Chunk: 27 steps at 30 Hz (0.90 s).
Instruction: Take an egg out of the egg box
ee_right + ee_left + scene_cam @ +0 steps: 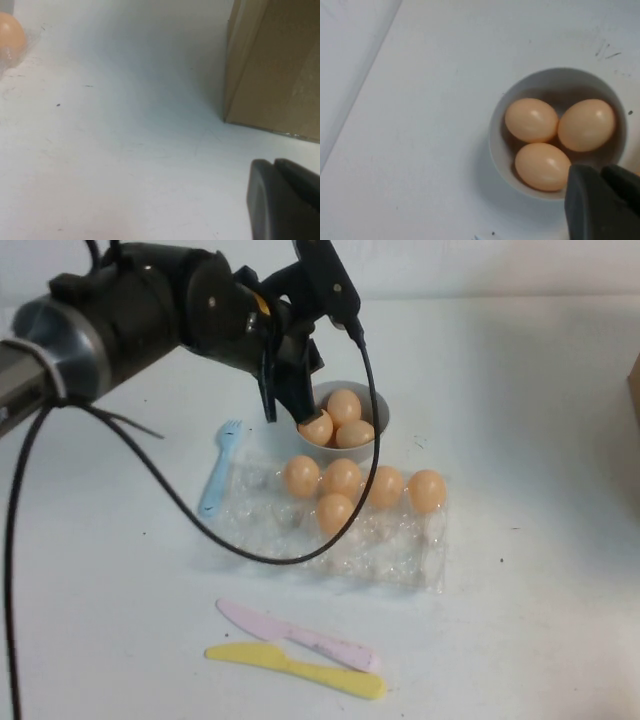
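White table (520,420) | left end effector (285,410) together over bowl (378,412) | right end effector (285,200) together

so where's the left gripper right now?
In the high view the left gripper hangs shut at the left rim of the grey bowl, just behind the egg box; the right gripper sits parked near a cardboard box.

A grey bowl (378,410), blue fork (217,472), pink knife (300,636), yellow knife (298,669) and cardboard box (277,70) share the white table (540,420)
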### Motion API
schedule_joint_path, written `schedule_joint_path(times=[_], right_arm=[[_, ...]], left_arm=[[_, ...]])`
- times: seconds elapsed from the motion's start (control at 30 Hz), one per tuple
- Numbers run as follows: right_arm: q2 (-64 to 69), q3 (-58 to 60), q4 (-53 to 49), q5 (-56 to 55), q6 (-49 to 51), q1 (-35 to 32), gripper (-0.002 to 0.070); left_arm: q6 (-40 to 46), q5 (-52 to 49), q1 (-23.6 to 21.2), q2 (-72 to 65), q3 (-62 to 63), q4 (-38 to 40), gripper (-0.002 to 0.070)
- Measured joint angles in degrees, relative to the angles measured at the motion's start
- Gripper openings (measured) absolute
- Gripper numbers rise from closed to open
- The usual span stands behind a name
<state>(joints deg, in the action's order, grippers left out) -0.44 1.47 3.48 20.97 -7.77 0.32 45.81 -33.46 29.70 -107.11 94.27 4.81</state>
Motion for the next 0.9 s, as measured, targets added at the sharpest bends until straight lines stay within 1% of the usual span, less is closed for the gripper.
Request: schedule_joint_path(times=[0.07, 0.13, 0.27, 0.4, 0.47, 0.57, 0.67, 0.9], right_arm=[[0.0, 0.0, 0.0, 0.0, 0.0, 0.0, -0.0018], [0.0, 0.0, 0.0, 0.0, 0.0, 0.0, -0.0018], [0.0, 0.0, 0.0, 0.0, 0.0, 0.0, -0.0018], [0.0, 0.0, 0.0, 0.0, 0.0, 0.0, -0.0018], [0.0, 0.0, 0.0, 0.0, 0.0, 0.0, -0.0018], [0.0, 0.0, 0.0, 0.0, 0.0, 0.0, -0.0018], [0.0, 0.0, 0.0, 0.0, 0.0, 0.0, -0.0018], [0.0, 0.0, 0.0, 0.0, 0.0, 0.0, -0.0018]], left_arm=[[-2.3, 2.1, 0.4, 4.9, -5.6, -0.4, 0.0013], [-4.4, 6.7, 0.7, 10.8, -13.3, -0.4, 0.0004], [-10.1, 20.9, 1.2, 23.2, -30.3, -0.4, -0.0001], [-20.7, 35.3, 1.4, 34.8, -46.8, -0.4, -0.0001], [-25.0, 39.2, 1.4, 40.2, -52.9, -0.4, -0.0001], [-27.9, 40.5, 1.4, 46.9, -60.1, -0.4, -0.0001], [-28.7, 40.4, 1.4, 52.2, -63.9, -0.4, -0.0001], [-31.2, 34.6, 1.4, 60.6, -65.4, -0.4, -0.0002]])
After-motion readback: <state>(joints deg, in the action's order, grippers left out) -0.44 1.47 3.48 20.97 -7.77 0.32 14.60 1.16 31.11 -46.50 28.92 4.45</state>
